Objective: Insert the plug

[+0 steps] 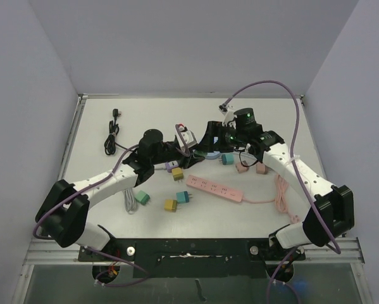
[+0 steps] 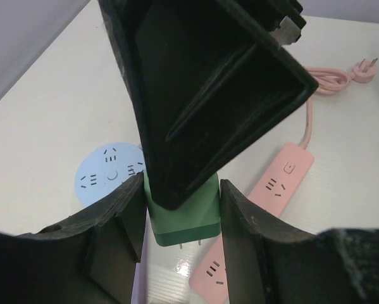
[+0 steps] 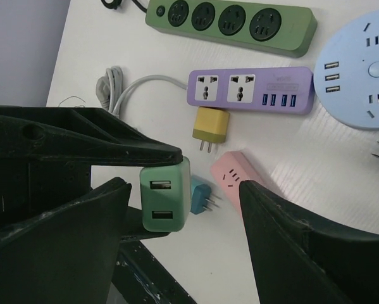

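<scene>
**A:** Where is the plug [image 3: 165, 197], and which arm has it?

**B:** Your left gripper [image 2: 181, 196] has it, clamped on two opposite faces. It hangs in the air, off the surface [image 2: 43, 114].

**A:** And the right arm?

**B:** Your right gripper [image 3: 184, 189] stands open around the same plug and grips nothing yet. The plug sits between its fingers, just beside the one at the left of its wrist view. There is a clear gap to the other finger.

**A:** Which way does the plug lie?

**B:** Its long axis runs along the fingers of the right gripper and across those of the left. The prongs point down toward the surface. The USB face looks into the right gripper's palm, so the prongs point out past your right fingertips. I judge that only the right arm can push them forward into a socket.

**A:** Is there room to take it?

**B:** Probably. In the right wrist view the left fingers cover the upper and lower faces, so the side faces are free for you.

**A:** And the socket?

**B:** A pink strip [image 2: 284, 174] lies on the surface below the left gripper, off to its right. I cannot tell whether that is the target.
</scene>
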`<state>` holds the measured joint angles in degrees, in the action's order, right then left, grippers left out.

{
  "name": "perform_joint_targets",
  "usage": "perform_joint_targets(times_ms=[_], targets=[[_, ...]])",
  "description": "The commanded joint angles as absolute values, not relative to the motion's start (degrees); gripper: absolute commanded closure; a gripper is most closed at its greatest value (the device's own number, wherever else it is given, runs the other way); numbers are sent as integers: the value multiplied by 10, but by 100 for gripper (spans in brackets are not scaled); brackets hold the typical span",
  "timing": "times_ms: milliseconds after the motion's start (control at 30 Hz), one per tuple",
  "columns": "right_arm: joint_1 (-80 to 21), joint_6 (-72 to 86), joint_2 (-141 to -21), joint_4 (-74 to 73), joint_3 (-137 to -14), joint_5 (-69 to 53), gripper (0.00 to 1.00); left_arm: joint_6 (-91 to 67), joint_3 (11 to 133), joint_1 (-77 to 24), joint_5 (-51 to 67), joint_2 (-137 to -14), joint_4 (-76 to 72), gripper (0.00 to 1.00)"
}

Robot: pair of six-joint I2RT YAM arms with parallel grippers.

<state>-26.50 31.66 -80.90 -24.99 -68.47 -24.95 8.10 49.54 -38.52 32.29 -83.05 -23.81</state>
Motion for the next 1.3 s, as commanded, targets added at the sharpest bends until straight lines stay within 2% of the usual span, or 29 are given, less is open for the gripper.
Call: perform_joint_targets(times_ms=[0,200,267,300,367,433,533,600,633,767,867,1033,1167,1267], targets=[[-281,303,-823,-252,-714,-266,31,104,531,-386,349,-830,-260,83],[-289,292,-842,-265,-717,-272,50,104,534,-386,345,-836,-254,83],[-290,284,-848,-270,-721,-280,60,103,535,-386,338,-836,-249,83],[-289,276,-851,-271,-726,-289,71,98,535,-386,332,-835,-246,81],[-286,249,-861,-279,-743,-291,90,78,537,-386,295,-829,-235,69],[-277,230,-867,-278,-757,-278,99,29,536,-386,221,-820,-232,53],[-241,207,-878,-271,-778,-274,100,-58,523,-384,104,-798,-212,45],[-208,195,-880,-261,-784,-289,100,-138,510,-381,-19,-777,-186,36],[-192,190,-881,-258,-787,-300,100,-187,508,-378,-57,-768,-158,36],[-141,177,-888,-255,-796,-295,100,-279,516,-358,-85,-728,-26,35],[-136,152,-907,-275,-820,-226,100,-325,500,-335,-90,-684,38,34],[-136,23,-979,-295,-879,-152,100,-373,462,-233,-10,-613,94,29],[-118,-141,-1082,-405,-990,-277,100,-381,440,-145,154,-586,94,28],[-118,-220,-1119,-435,-1031,-312,100,-365,445,-116,206,-593,113,28]])
